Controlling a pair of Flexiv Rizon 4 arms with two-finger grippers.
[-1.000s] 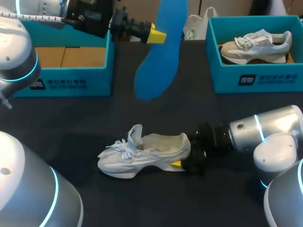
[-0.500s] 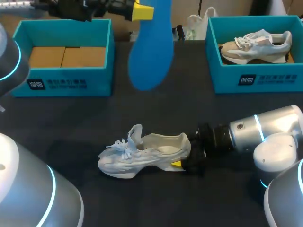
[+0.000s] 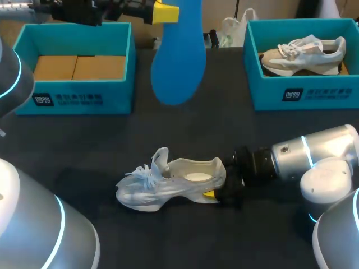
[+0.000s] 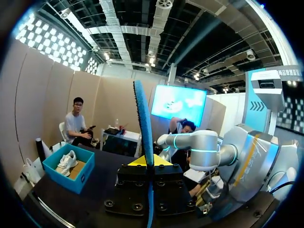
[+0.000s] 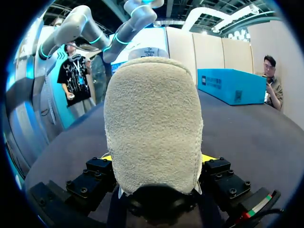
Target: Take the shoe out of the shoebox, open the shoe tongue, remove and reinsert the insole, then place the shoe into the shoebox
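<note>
The white lace-up shoe (image 3: pixel 168 182) stands on its sole in the middle of the dark table (image 3: pixel 112 140), toe toward 9 o'clock. My right gripper (image 3: pixel 216 193) is clamped on its fuzzy, rounded suede heel from 3 o'clock, one yellow tip on each flank. At 12 o'clock from the shoe, my left gripper (image 3: pixel 166 12) pinches the thin blue insole (image 3: pixel 179 61), which hangs broad end down, and the teal shoebox (image 3: pixel 73 98) sits at 10 o'clock.

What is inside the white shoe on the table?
Only a pale inner floor shows in the white shoe; the blue insole hangs from the left gripper. The tongue stands upright at the throat.
</note>
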